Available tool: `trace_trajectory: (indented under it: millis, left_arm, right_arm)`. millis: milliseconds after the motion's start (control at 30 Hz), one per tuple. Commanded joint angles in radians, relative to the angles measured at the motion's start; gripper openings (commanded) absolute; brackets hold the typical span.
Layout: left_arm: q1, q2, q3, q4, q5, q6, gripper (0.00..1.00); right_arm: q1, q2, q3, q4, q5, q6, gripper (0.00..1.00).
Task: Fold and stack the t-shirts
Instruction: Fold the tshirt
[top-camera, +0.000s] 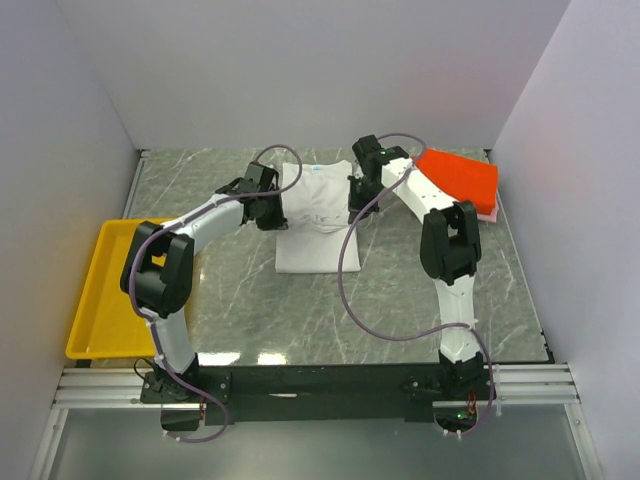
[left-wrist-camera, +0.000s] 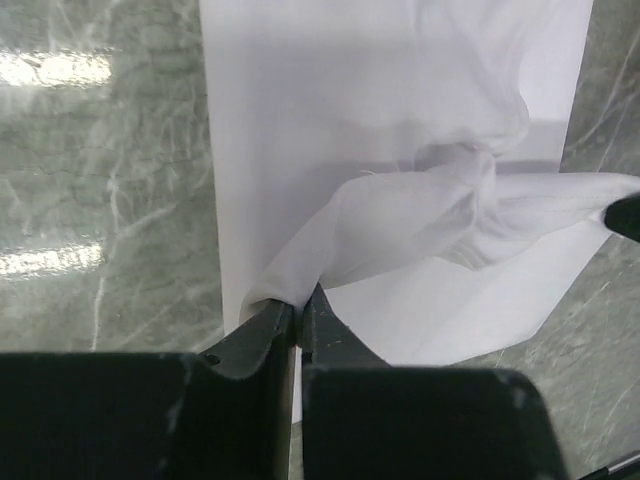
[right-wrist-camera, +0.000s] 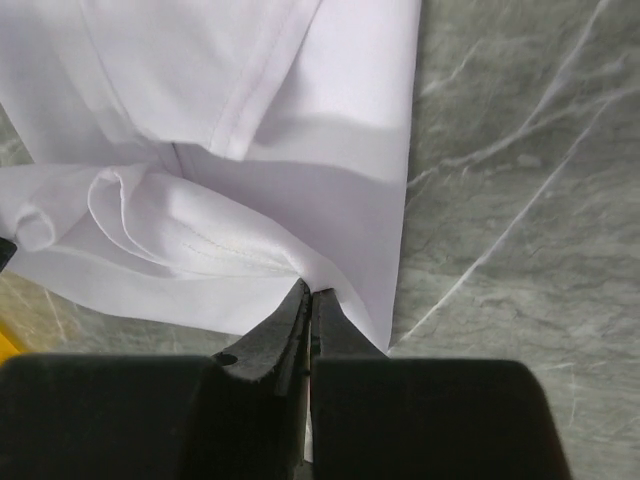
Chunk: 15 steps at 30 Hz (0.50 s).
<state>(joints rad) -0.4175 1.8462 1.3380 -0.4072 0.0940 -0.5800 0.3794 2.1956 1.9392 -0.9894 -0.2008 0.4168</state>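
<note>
At the centre of the table, the white t-shirt is a narrow rectangle, with a band of cloth across its middle lifted between the grippers. Its long axis runs far-to-near: the collar and light-blue neck label point toward the back wall, and the hem points toward the arm bases.

1. Left gripper: positioned at the left long edge of the shirt, in the far half. The left wrist view shows the jaws closed to a thin line, with a pinch of white cloth held at the tips.
2. Right gripper: positioned at the right long edge, directly opposite. The right wrist view shows the same condition: jaws pressed together on a gathered fold of the shirt edge.

From each pinch, a loose bunch of cloth is drawn inward toward the shirt's midline.

Governing relation: the 2 grip points face each other across the short axis, at about the same place along the long axis. Neither arm is nearer, since each holds its own edge. The next fold probably crosses the short axis, so both grippers should travel in parallel along the long axis to keep the crease square.

Destination: the folded orange-red shirt rests on a pink shirt at the far right, nearer the right arm. A yellow tray sits at the left edge, apart from the work.
</note>
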Motion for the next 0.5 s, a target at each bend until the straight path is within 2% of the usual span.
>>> trace_trajectory:
  millis: [0, 467]
  left_arm:
    - [0.026, 0.005, 0.041, 0.039, 0.03, 0.002, 0.0]
    - [0.102, 0.137, 0.102, 0.172, 0.206, -0.003, 0.0]
  right_arm:
    - [-0.023, 0.016, 0.063, -0.008, 0.0, -0.016, 0.0]
    - [-0.071, 0.157, 0.208, 0.0, -0.029, -0.016, 0.0]
